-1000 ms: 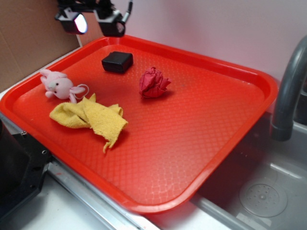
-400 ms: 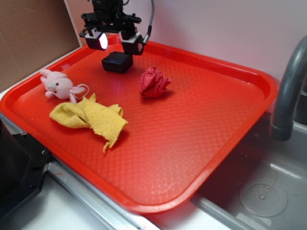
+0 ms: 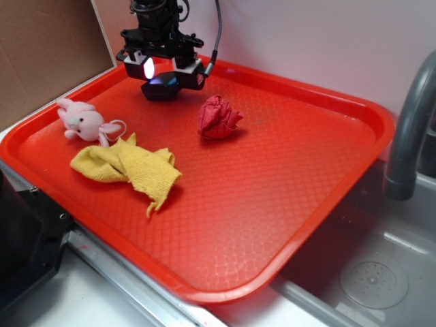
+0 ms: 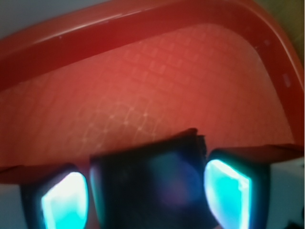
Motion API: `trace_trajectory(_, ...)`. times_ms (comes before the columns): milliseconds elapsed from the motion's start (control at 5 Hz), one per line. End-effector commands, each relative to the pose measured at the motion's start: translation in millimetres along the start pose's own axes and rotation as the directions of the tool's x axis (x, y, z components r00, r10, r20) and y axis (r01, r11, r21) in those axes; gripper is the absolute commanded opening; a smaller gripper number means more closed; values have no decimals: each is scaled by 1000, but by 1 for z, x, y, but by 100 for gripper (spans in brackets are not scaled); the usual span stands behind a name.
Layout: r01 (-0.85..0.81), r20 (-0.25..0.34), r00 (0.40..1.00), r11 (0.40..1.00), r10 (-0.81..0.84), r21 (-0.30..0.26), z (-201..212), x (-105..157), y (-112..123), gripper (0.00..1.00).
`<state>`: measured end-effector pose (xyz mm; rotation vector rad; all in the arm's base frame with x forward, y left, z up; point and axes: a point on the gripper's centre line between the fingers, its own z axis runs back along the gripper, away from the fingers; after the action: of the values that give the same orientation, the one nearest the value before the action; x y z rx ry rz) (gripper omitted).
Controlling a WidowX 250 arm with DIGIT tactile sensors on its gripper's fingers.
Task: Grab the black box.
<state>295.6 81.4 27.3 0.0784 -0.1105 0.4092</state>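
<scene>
Red tray [image 3: 327, 157]: textured plastic, set beside a sink basin [image 3: 375, 279] with a grey faucet [image 3: 409, 136] at the right edge. Tray carries four loose items.

Yellow cloth [image 3: 129, 167]: crumpled, near the left front. Pink plush bunny [image 3: 83, 120]: just beside the cloth, toward the left rim. Red cloth ball [image 3: 218, 117]: mid-tray, apart from the target.

Gripper [image 3: 163, 68]: black, with lit pads, low over the far-left corner. Jaws stand apart; the wrist view shows one glowing pad [image 4: 64, 200] on either side of the target, with nothing clamped.

Black box [image 3: 161, 88]: lying flat on the tray near the far-left corner, directly under the gripper, bracketed between the fingers [image 4: 181, 191].

Assessment: the step in hand is the final descent and alignment. Whether the pads touch the box sides cannot be determined. Next move appears to call for closing squarely on the box, then lifting.
</scene>
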Motion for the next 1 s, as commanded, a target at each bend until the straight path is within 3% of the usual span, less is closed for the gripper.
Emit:
trace_trajectory(0, 22, 10, 1000, 1000, -22, -7, -7, 2, 4, 100)
trace_trajectory(200, 22, 14, 1000, 1000, -22, -2, -7, -1, 3, 100)
trace_trajectory(400, 16, 18, 1000, 1000, -16, 7, -5, -4, 3, 0)
trace_trajectory(800, 36, 31, 999, 999, -37, 29, 1, -7, 2, 0)
